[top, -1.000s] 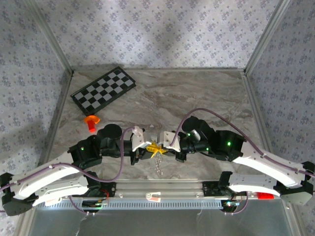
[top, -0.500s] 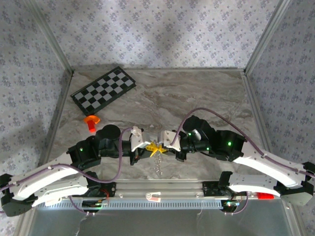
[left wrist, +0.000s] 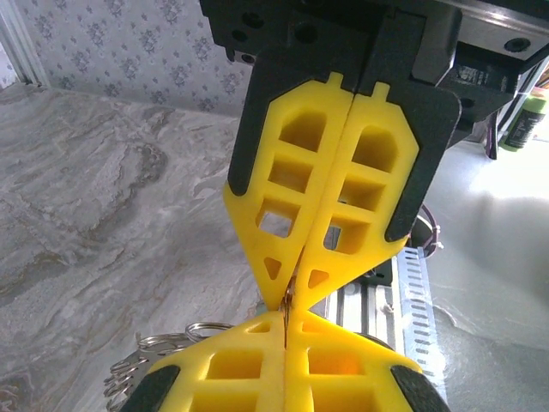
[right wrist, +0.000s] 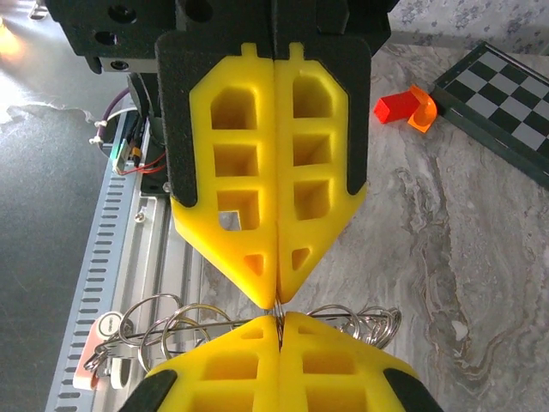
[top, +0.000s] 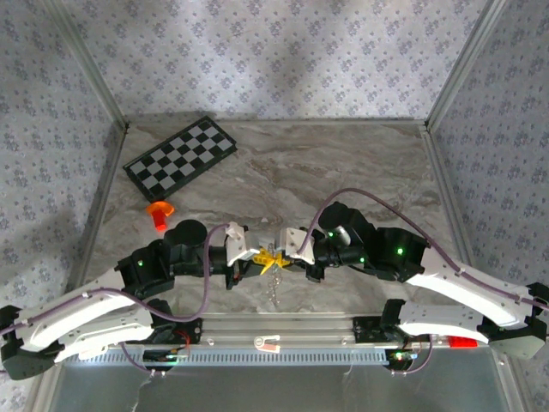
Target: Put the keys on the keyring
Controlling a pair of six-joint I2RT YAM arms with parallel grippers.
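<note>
This was a robotics lab test cell, not a home, despite its homely surfaces. The patterned wallpaper [top: 274, 51] covered flat panels set between bare aluminium posts [top: 452, 75], making a booth closed on three sides around a marble-look tabletop [top: 360, 163]. Two white-and-black robot arms, the left arm [top: 86, 313] and the right arm [top: 463, 287], were bolted to a metal rail [top: 283, 324] at the near edge, with a slotted cable duct [top: 283, 354] just in front of it. Loose purple cables [top: 377, 199] looped over the arms, and small green status lights [top: 399, 251] glowed on their joints. A checkerboard [top: 180, 157] and an orange plastic piece [top: 159, 212] lay about like test props.
</note>
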